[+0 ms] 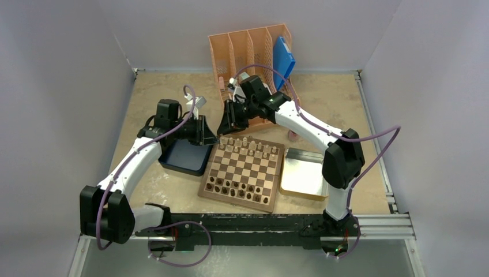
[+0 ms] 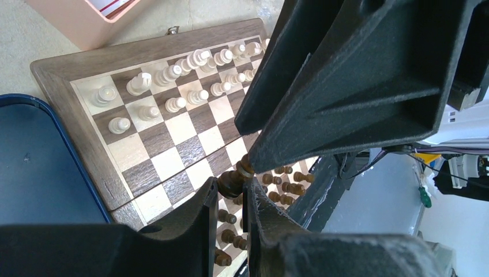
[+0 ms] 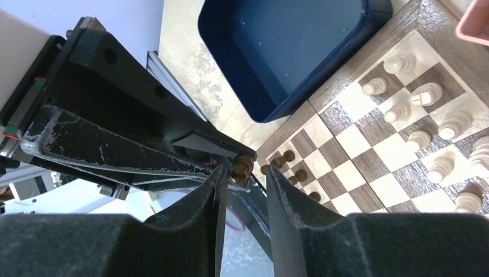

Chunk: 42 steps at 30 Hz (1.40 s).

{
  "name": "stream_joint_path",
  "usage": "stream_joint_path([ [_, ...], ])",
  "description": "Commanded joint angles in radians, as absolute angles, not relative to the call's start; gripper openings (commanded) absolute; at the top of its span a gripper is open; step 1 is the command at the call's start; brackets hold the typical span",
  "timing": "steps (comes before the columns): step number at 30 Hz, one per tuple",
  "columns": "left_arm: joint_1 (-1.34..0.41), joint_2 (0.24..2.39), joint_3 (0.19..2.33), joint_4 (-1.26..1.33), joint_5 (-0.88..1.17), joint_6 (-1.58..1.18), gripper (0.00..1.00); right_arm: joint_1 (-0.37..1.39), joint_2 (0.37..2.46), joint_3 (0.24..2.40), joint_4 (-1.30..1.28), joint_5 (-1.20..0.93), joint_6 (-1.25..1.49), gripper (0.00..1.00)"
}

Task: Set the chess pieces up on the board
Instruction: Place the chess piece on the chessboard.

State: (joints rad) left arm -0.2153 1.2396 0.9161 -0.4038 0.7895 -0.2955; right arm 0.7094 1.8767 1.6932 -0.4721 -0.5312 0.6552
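The board lies mid-table, with dark brown chess pieces on its near rows and pale ones on its far rows. Both grippers meet above the board's far left corner. My left gripper is shut on the base of one dark piece, held in the air. My right gripper stands around that same piece's other end, with a gap still showing beside one finger. From above, the left gripper and right gripper nearly touch, and the held piece is hidden.
A dark blue tray sits left of the board, under the left arm. A shiny metal tin lies to the right. An orange file rack holding a blue item stands at the back. A small pink object lies near the right arm.
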Motion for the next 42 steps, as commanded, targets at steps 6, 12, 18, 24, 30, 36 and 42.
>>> stream_joint_path([
  [6,-0.221,1.219,0.917,-0.355,0.816,-0.284,0.01,0.724,1.862,1.677,-0.444,-0.606,0.668,0.29],
  [12,-0.221,1.225,0.919,-0.35,0.813,-0.281,0.01,0.726,1.868,1.677,-0.443,-0.624,0.667,0.23],
  [18,-0.221,1.225,0.918,-0.343,0.81,-0.281,0.01,0.726,1.876,1.67,-0.441,-0.643,0.658,0.18],
  [24,-0.221,1.223,0.916,-0.349,0.804,-0.277,0.04,0.726,1.878,1.671,-0.443,-0.647,0.653,0.13],
  [30,-0.221,1.21,0.914,-0.372,0.789,-0.275,0.27,0.726,1.848,1.657,-0.437,-0.598,0.662,0.12],
  [36,-0.221,1.177,0.908,-0.407,0.779,-0.275,0.51,0.725,1.789,1.616,-0.428,-0.435,0.625,0.12],
  [42,-0.221,1.152,0.92,-0.462,0.733,-0.287,0.58,0.726,1.652,1.467,-0.38,-0.186,0.549,0.12],
])
